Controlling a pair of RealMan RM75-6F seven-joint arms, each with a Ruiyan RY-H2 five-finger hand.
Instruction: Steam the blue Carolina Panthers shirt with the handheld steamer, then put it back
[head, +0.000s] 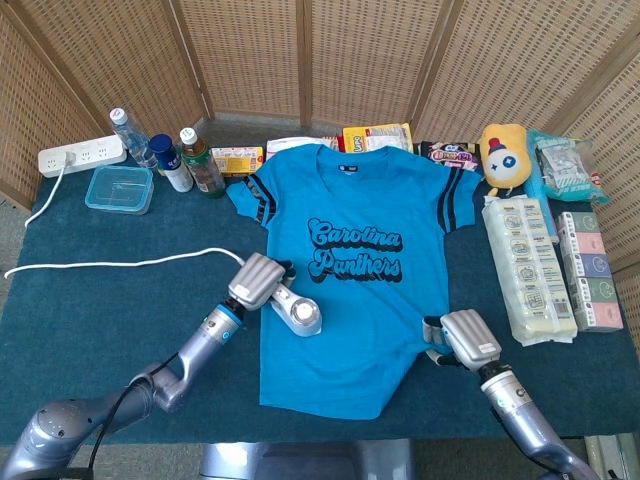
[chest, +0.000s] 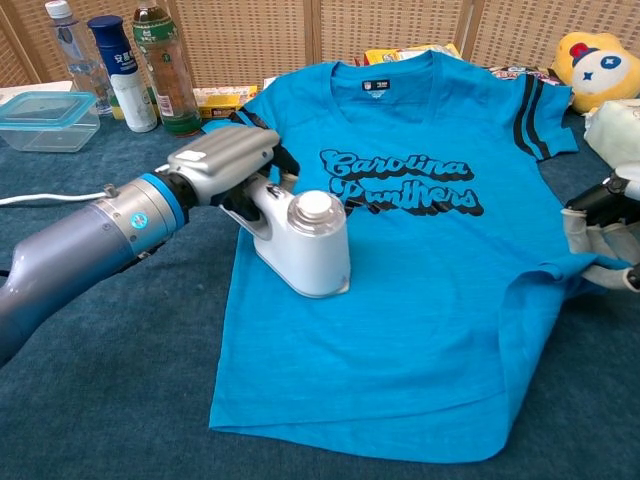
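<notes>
The blue Carolina Panthers shirt (head: 350, 290) (chest: 420, 260) lies flat on the dark blue table, collar away from me. My left hand (head: 256, 283) (chest: 222, 162) grips the handle of the white handheld steamer (head: 299, 315) (chest: 305, 245), whose head rests on the shirt's left part, below and left of the lettering. My right hand (head: 462, 339) (chest: 600, 235) pinches the shirt's right hem edge, which is bunched and lifted slightly. The steamer's white cord (head: 110, 264) trails left across the table.
Bottles (head: 180, 160) and a clear lidded box (head: 119, 189) stand at the back left beside a power strip (head: 80, 156). Snack packs line the back edge. A yellow plush toy (head: 503, 155) and packaged goods (head: 528, 265) fill the right side.
</notes>
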